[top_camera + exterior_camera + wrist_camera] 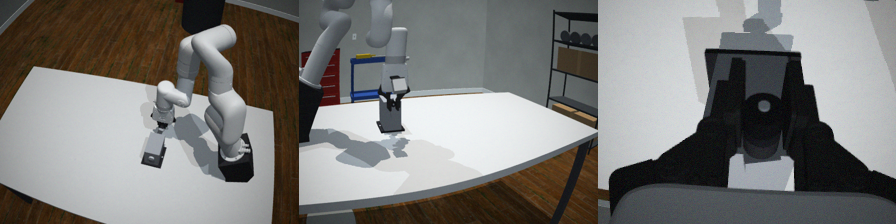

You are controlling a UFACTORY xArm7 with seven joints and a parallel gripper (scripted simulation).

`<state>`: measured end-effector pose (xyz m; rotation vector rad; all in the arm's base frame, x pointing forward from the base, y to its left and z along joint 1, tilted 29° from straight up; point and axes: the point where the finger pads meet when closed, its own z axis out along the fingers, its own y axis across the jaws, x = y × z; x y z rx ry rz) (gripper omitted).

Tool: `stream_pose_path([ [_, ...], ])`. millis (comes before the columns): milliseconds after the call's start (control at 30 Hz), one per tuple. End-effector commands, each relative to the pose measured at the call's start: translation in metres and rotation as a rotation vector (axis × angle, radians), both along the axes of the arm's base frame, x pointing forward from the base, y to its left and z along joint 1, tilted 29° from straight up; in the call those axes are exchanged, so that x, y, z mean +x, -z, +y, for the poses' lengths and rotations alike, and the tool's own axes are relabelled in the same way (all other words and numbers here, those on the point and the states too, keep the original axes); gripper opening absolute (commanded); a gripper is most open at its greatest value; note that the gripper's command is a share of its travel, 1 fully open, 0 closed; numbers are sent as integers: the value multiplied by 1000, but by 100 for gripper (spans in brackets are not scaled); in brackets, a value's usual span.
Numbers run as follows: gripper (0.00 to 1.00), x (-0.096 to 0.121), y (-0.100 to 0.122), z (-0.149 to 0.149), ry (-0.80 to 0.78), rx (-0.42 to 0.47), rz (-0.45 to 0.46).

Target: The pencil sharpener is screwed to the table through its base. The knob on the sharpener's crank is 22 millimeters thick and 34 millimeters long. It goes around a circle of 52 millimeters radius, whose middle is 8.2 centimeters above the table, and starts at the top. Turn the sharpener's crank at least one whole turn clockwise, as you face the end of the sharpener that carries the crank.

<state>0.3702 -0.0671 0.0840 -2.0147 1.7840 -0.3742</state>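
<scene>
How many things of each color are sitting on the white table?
Gray: 1, the pencil sharpener body on its dark base, its crank knob held between the gripper fingers
White: 1, the robot arm
Black: 1, the arm's pedestal
Total: 3

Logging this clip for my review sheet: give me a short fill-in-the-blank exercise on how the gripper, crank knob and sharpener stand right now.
1. The gripper is shut on the crank's ____.
2. In the wrist view, the dark knob sits ____ the two fingers.
3. The pencil sharpener stands on a ____ base.
4. The arm's pedestal stands on the ____ table.

Missing words: knob; between; black; white
</scene>
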Motion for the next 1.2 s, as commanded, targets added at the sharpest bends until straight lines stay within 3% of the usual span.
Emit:
stream_pose_path([
  [0,0,2,-2,0,0,0,-3],
  [1067,0,8,-6,0,0,0,-3],
  [1100,54,8,-6,0,0,0,-3],
  [1167,54,8,-6,0,0,0,-3],
])
